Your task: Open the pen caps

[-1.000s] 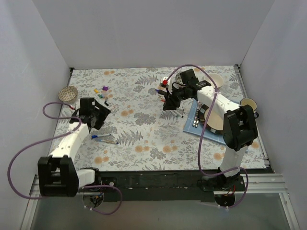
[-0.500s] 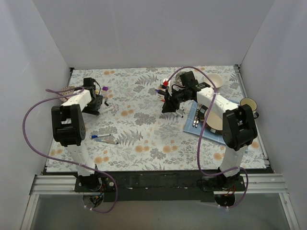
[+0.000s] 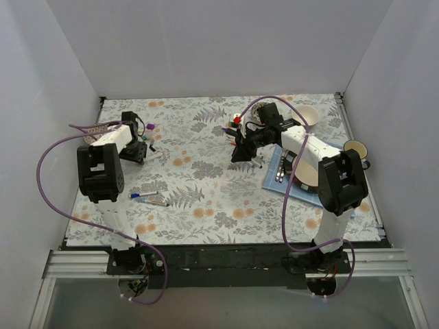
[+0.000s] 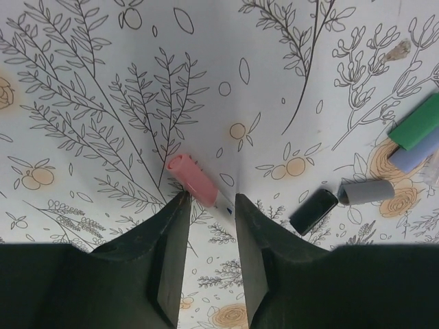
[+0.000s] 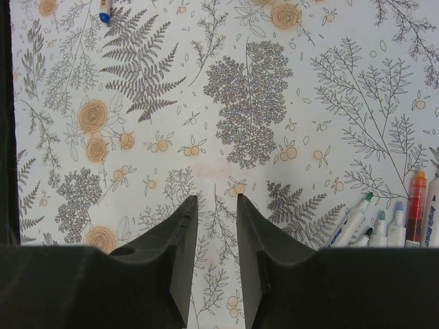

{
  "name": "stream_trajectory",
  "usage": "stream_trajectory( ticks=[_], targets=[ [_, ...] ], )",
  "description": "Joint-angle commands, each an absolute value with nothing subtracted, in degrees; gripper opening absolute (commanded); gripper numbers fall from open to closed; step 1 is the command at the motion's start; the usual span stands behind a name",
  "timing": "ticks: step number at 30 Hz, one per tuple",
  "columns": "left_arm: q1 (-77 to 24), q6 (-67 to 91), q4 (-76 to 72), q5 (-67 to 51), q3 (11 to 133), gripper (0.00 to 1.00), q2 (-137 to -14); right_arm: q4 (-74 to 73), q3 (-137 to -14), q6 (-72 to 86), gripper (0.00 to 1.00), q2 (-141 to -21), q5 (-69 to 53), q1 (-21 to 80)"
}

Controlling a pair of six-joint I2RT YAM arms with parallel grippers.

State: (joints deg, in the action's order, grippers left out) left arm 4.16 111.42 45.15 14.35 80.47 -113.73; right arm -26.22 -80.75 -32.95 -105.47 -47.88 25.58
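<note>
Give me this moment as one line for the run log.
left pincer open, tips at pink cap | right pincer open, empty | black cap, grey cap, green cap loose nearby

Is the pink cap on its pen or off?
On. The pink cap sits on the white barrel, which runs down between the left gripper's fingers; no gap shows.

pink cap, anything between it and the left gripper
Nothing visible. The pink cap lies right at the left gripper's parted fingertips; the black cap and grey cap lie off to one side.
</note>
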Motion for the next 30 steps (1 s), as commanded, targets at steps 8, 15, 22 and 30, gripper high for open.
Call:
stream_trajectory(
  ticks=[8,15,22,30],
  targets=[
    [5.0,101.8,40.9,12.1,71.1,0.17,-105.7,-23.9,-80.0,-32.0,0.34,-103.8,-49.8,25.8],
    [4.7,90.5,20.5,-4.5,54.6,0.0,-89.8,-23.9,-79.1,-32.1,0.34,-103.5,-52.9,25.8],
    [-1.5,84.4,-5.2,-26.3,38.7,0.0,-77.1,-15.2,-72.8,-23.1,0.41,-101.3,-62.5,26.0],
    [-16.0,87.3,-30.0,-26.3,31.0,0.0,-74.7,36.8,-50.0,19.9,0.71,-95.2,-62.4,27.2]
  ],
)
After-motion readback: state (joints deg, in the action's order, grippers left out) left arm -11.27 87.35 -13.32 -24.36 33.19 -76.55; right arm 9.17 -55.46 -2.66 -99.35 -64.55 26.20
